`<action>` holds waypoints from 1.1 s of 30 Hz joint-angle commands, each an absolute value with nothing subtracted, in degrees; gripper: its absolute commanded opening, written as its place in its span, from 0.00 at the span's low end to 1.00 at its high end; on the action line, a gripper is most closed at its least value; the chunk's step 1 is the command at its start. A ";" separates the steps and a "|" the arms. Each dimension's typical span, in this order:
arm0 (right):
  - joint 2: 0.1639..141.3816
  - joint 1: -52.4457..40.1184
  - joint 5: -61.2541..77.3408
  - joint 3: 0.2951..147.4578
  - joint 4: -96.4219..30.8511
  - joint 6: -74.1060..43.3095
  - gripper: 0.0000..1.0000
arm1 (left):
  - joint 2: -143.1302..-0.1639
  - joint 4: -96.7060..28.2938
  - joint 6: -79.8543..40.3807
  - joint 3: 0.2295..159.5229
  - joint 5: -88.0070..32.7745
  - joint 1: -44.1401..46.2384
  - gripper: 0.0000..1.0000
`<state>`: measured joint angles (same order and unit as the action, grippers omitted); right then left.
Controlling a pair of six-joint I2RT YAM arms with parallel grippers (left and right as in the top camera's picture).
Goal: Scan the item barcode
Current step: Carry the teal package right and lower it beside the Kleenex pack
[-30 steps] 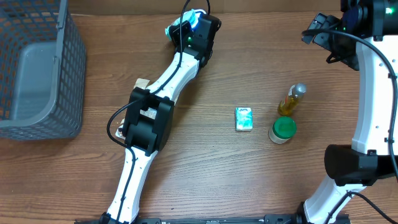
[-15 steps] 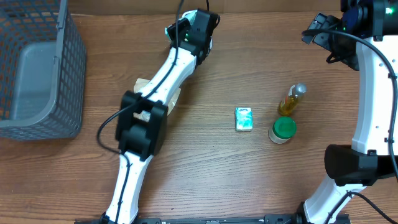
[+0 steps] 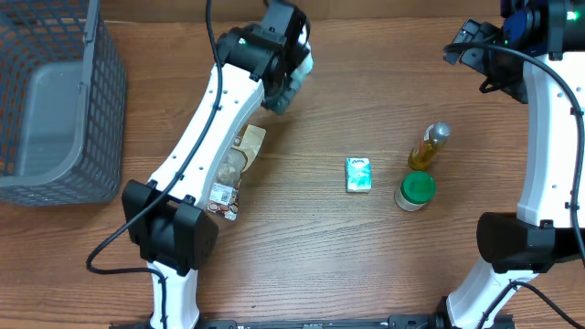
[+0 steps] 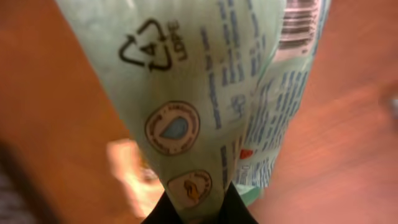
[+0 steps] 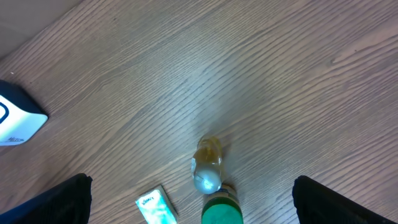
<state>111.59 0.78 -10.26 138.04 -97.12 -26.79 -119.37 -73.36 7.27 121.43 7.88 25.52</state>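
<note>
Pale green plastic packet (image 4: 186, 93): pinched at one end between the pressed-together fingers of the left gripper (image 4: 198, 210) and held over the far middle of the wooden table (image 3: 302, 265). The printed face carries a recycling triangle (image 4: 149, 53) marked LDPE, two round emblems and fine text. Its barcode (image 4: 301, 25) sits at the upper right of the left wrist view, partly cut off by the frame edge.

Right gripper (image 3: 471, 53): jaws spread wide, holding nothing, raised at the far right corner.

Brown snack bag (image 3: 233, 172): lies flat on the table, just beside the left arm.

Small green box (image 3: 358, 174): lies flat, mid-table, well apart from the held packet.

Bottle of yellow liquid (image 3: 428, 146): stands right of the box.

Jar with green lid (image 3: 416, 190): just beside the bottle, on its near side.

Grey mesh basket (image 3: 101, 110): far left edge.
</note>
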 commanded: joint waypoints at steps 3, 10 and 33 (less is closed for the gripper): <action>110.59 1.04 -9.98 138.76 -96.99 -26.59 1.00 | -122.41 -78.30 -9.91 121.05 -5.39 26.11 0.04; 110.59 1.04 -9.98 138.76 -96.97 -26.59 1.00 | -125.97 -81.43 -17.26 120.79 -6.04 28.05 0.05; 110.59 1.04 -9.98 138.76 -96.99 -26.59 1.00 | -140.18 -80.53 -24.43 120.46 -11.00 41.93 0.04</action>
